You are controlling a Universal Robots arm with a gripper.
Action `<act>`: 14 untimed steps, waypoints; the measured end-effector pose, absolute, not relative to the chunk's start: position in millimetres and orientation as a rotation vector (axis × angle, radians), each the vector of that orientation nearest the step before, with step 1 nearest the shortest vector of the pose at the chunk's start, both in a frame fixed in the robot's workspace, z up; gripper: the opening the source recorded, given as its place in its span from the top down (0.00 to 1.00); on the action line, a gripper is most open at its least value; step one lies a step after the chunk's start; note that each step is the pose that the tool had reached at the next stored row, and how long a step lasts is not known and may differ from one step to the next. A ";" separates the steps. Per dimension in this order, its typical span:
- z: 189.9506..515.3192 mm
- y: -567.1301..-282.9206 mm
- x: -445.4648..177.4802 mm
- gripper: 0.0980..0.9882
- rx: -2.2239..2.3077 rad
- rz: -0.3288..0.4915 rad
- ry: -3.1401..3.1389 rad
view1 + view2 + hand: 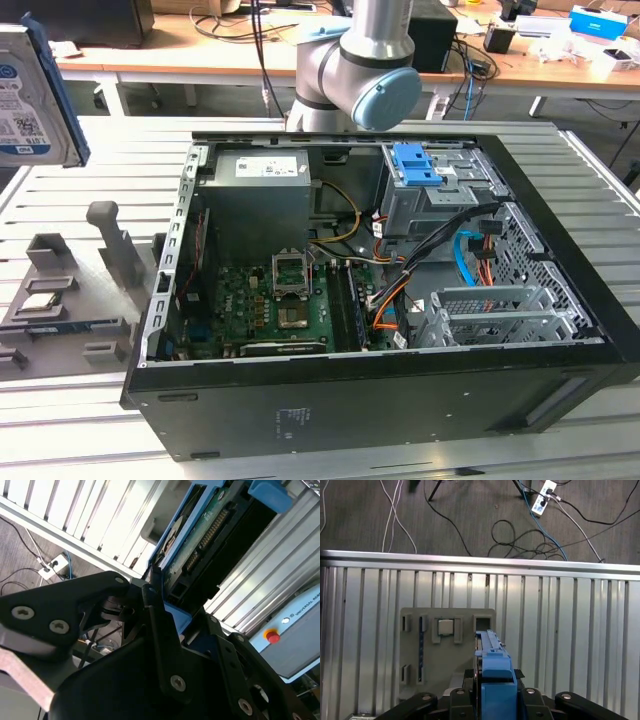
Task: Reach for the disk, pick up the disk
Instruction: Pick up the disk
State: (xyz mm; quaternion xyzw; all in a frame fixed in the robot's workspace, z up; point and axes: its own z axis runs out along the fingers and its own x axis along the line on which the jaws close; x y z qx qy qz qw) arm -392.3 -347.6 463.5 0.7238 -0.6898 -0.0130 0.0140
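The disk, a silver drive with a white-and-blue label and blue side rails, hangs in the air at the far upper edge of the exterior view's left, above the grey fixture. In the first wrist view my gripper is shut on the disk, with black fingers pressed against both sides of its blue rail. The second wrist view shows the disk's green circuit-board side and connector, held edge-on in the gripper.
An open black computer case takes up the middle of the slatted metal table, with a blue clip on its drive cage. The grey fixture below the disk holds a small silver chip. The arm's base stands behind the case.
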 end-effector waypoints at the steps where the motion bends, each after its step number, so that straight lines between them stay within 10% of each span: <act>1: 468.0 -347.6 -392.3 0.70 2.254 -0.041 -2.148; 14: 479.3 -347.5 -386.4 0.70 2.254 -0.041 -2.148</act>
